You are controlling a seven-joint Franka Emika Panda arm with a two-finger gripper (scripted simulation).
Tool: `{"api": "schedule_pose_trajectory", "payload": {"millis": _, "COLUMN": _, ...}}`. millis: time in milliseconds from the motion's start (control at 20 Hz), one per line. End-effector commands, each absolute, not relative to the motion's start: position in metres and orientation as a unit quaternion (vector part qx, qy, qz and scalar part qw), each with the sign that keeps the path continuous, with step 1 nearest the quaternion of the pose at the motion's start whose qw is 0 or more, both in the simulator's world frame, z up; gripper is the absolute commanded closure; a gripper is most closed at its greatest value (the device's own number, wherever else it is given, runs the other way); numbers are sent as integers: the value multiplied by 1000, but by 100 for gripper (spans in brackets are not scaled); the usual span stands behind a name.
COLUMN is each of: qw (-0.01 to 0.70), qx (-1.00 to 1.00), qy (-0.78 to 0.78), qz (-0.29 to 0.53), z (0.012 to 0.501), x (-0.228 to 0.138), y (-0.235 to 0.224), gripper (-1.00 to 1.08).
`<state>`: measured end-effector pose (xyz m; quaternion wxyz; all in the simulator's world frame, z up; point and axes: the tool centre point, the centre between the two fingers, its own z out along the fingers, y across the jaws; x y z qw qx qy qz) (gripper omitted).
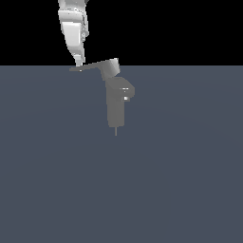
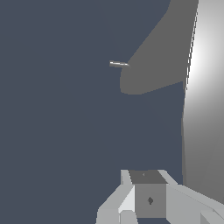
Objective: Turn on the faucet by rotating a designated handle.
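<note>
The grey faucet (image 1: 116, 107) stands upright in the middle of the exterior view, its stubby spout (image 1: 127, 91) pointing to that view's right. On top, the long flat handle (image 1: 90, 66) reaches from its wedge hub (image 1: 111, 69) toward the exterior view's left. My white gripper (image 1: 79, 63) comes down from above, its tip close beside the handle's far end. In the wrist view the handle (image 2: 203, 87) is a bright band right beside my gripper (image 2: 146, 197), with the faucet (image 2: 153, 65) body darker beyond. The fingers look shut, with nothing between them.
A flat blue-grey floor (image 1: 180, 180) stretches all around the faucet. A thin pale pin (image 1: 116, 132) sticks out at the faucet's base.
</note>
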<state>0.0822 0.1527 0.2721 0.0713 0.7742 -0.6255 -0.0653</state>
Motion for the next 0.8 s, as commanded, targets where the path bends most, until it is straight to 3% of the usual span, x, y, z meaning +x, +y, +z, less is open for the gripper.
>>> {"api": "schedule_pose_trajectory", "payload": {"millis": 0, "qw": 73, "qx": 769, "qy": -632, "qz": -65, "z": 266, "x": 84, "y": 156, "gripper": 108}}
{"api": "schedule_pose_trajectory", "payload": {"millis": 750, "qw": 75, "qx": 766, "qy": -635, "qz": -65, "z": 267, "x": 70, "y": 155, "gripper": 108}}
